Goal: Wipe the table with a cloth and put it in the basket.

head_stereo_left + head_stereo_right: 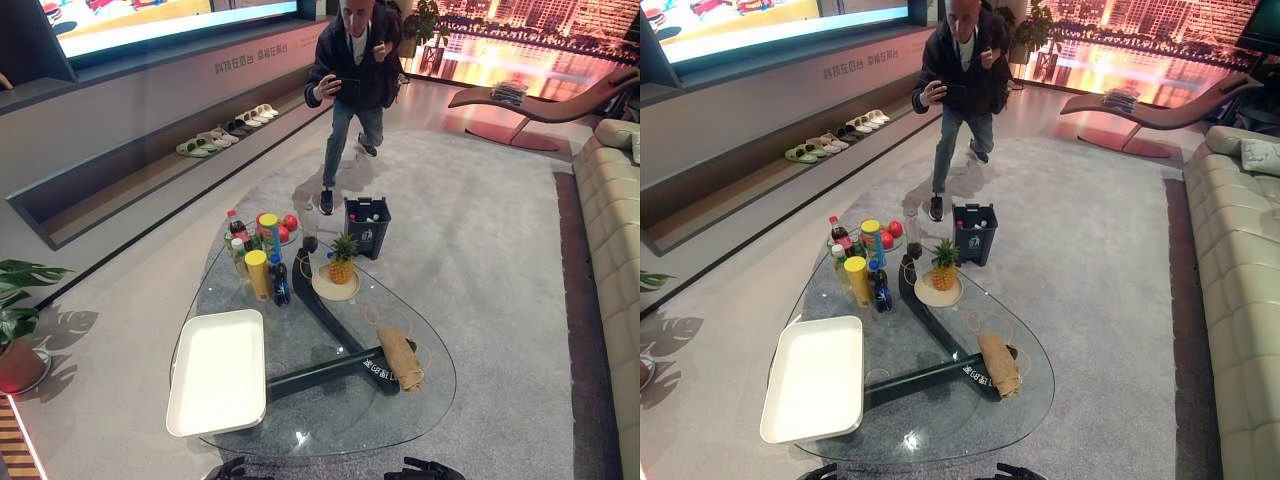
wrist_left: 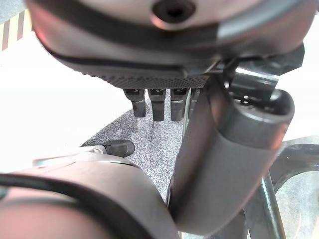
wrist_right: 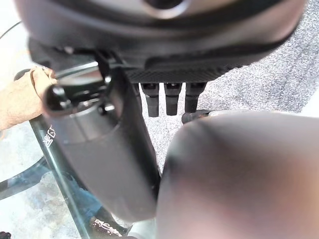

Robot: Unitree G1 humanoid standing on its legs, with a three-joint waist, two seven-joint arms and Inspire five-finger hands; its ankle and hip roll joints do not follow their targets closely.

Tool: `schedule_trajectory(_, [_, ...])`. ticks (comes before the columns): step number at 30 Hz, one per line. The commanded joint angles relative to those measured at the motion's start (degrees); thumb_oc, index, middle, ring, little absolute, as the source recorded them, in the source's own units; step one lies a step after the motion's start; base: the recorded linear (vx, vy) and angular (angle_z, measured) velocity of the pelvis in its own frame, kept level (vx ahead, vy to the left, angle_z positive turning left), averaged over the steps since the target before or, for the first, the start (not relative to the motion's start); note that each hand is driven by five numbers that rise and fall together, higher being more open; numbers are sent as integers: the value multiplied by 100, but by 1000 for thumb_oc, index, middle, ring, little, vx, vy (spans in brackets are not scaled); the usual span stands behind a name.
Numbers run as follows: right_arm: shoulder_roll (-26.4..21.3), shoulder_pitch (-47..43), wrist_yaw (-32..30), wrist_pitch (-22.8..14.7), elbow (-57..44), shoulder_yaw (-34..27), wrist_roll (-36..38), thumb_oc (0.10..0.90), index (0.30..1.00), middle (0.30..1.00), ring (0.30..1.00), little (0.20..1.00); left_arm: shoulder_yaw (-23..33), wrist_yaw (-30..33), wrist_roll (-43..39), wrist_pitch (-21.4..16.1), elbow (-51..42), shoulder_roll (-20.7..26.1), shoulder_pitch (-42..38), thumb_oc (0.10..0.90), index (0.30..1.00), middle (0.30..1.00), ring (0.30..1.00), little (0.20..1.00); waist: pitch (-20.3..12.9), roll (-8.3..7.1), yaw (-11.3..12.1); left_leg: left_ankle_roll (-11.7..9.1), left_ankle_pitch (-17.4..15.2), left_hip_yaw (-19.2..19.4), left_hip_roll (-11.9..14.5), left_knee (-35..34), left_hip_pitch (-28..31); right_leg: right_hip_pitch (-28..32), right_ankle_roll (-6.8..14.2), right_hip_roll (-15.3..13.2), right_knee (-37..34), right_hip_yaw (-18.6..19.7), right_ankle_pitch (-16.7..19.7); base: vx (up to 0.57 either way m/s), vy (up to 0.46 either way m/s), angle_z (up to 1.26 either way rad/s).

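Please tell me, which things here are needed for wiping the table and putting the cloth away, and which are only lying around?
For the job:
cloth, folded on the table's right side
glass table
dark basket on the floor beyond the table

Only lying around:
white tray
pineapple on its plate
bottles and cans
red fruit
person standing behind

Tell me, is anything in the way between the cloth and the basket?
The brown cloth lies on the glass table. The dark basket stands on the carpet past the table's far end. Roughly between them stands the pineapple on its plate.
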Motion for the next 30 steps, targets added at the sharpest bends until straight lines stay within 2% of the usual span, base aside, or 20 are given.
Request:
schedule_trajectory(1, [-57,-291,-28,-264,139,217,25,800,900,900,900,900,-124,59,38,-47,99,-239,-508,800,900,900,900,900,250,3,19,170,-605,-115,-255,34,89,148,336,-203,25,-390,-161,0,0,0])
schedule_trajectory(7, [-226,-437,43,-765,-303,297,161,800,900,900,900,900,-208,75,142,-1,-32,-148,-476,800,900,900,900,900,336,-18,62,162,-566,-125,-248,34,14,73,349,-209,25,-387,-125,0,0,0])
schedule_trajectory(8, [-353,-483,-325,-806,-580,336,155,800,900,900,900,900,-257,95,188,7,-101,-107,-428,800,900,900,900,900,373,-27,77,153,-538,-118,-233,34,-39,18,356,-204,25,-361,-96,0,0,0])
schedule_trajectory(9, [-363,-488,-329,-837,-622,332,153,800,900,900,900,900,-267,102,193,12,-118,-103,-423,800,900,900,900,900,377,-29,80,156,-533,-118,-235,34,-53,2,358,-205,25,-356,-91,0,0,0])
schedule_trajectory(10, [-394,-495,-179,-1196,-889,348,287,800,900,900,900,900,-310,125,204,46,-179,-86,-409,800,900,900,900,900,399,-28,86,172,-521,-125,-240,34,-89,-41,363,-206,26,-345,-79,0,0,0])
schedule_trajectory(11, [-411,-488,-260,-1089,-1117,374,319,800,900,900,900,900,-332,133,198,64,-217,-77,-399,800,900,900,900,900,414,-26,84,180,-517,-130,-244,34,-100,-54,361,-207,27,-343,-77,0,0,0])
schedule_trajectory(15, [-609,-278,-1178,-516,-3413,611,360,800,900,900,900,900,-500,309,135,163,-668,54,-227,800,900,900,900,900,606,-63,0,238,-497,-101,-265,123,-277,-271,349,-213,107,-272,-45,4,-21,-12])
schedule_trajectory(16, [-609,-275,-1180,-513,-3418,611,359,800,900,900,900,900,-501,309,135,163,-669,54,-225,800,900,900,900,900,603,-63,0,239,-498,-101,-265,125,-280,-273,349,-213,108,-272,-45,-37,-23,-9])
schedule_trajectory(18, [-746,-189,-1542,-418,-4421,664,308,800,900,900,900,900,-527,378,42,108,-843,129,-171,800,900,900,900,900,784,-79,-81,261,-500,-61,-267,236,-453,-466,337,-212,203,-208,-35,-83,-15,0])
schedule_trajectory(20, [-865,-169,-1809,-443,-5043,661,280,800,900,900,900,900,-552,443,-53,41,-958,177,-177,800,900,900,900,900,955,-70,-147,278,-479,-44,-268,289,-599,-648,327,-195,305,-145,-33,-106,8,-1])
schedule_trajectory(23, [-1035,-222,-2381,-792,-5760,528,32,800,900,900,900,900,-614,563,-204,-142,-1113,213,-247,800,900,900,900,900,1305,-27,-240,311,-431,-30,-271,346,-862,-980,314,-166,497,-57,-40,-118,29,-3])
schedule_trajectory(26, [-1130,-375,-2931,-1098,-6018,393,-246,800,900,900,900,900,-645,681,-262,-196,-1215,204,-371,800,900,900,900,900,1568,0,-268,314,-414,-14,-284,487,-1159,-1275,302,-166,654,-36,-47,-95,13,-9])
schedule_trajectory(28, [-1176,-441,-3090,-1148,-6105,343,-274,800,900,900,900,900,-660,720,-290,-212,-1246,204,-407,800,900,900,900,900,1650,9,-268,309,-414,-18,-292,554,-1259,-1354,297,-171,701,-42,-50,-56,11,-15])
schedule_trajectory(30, [-1305,-611,-3542,-1254,-6236,199,-513,800,900,900,900,900,-654,770,-317,-257,-1304,195,-497,800,900,900,900,900,1851,45,-256,284,-425,-32,-327,734,-1490,-1516,281,-194,798,-64,-62,-69,37,0])
